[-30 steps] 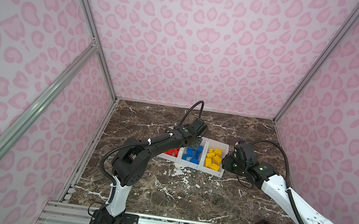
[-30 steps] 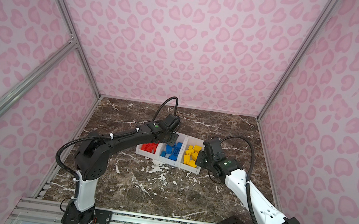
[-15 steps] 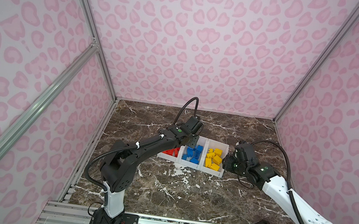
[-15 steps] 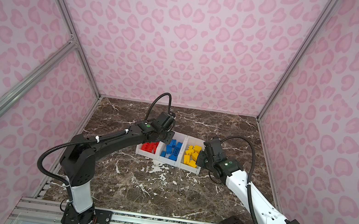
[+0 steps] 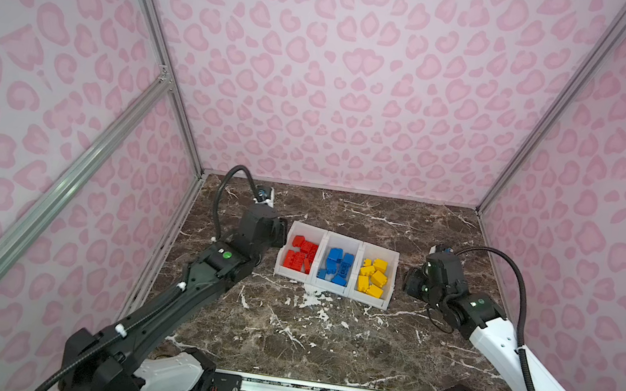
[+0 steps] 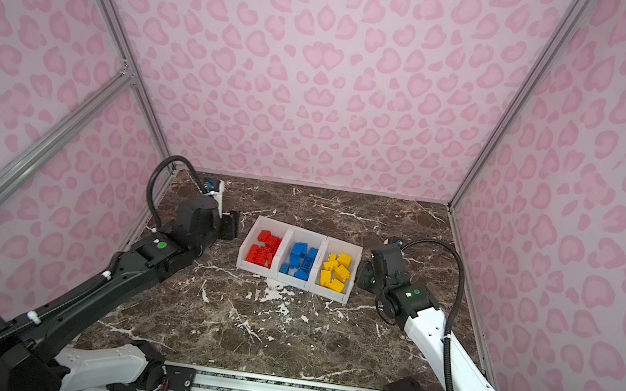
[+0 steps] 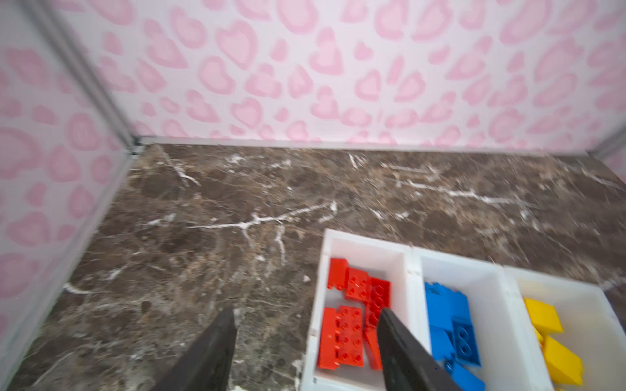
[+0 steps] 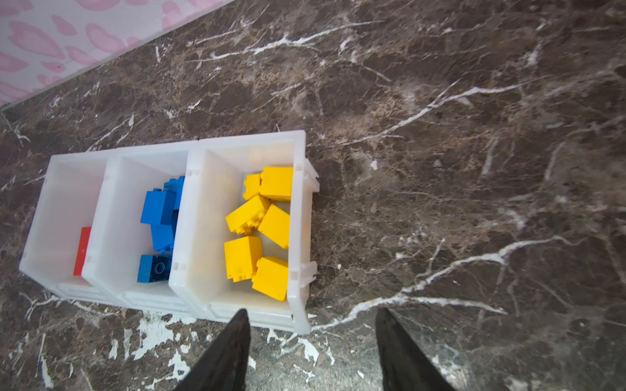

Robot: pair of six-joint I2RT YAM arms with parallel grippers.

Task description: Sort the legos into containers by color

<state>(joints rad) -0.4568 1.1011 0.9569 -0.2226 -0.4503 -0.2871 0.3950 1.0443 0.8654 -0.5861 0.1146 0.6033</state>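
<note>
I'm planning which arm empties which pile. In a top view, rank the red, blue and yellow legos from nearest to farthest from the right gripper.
1. Yellow legos: right end of the row, beside the right gripper.
2. Blue legos: middle of the row.
3. Red legos: left end, farthest across.
</note>
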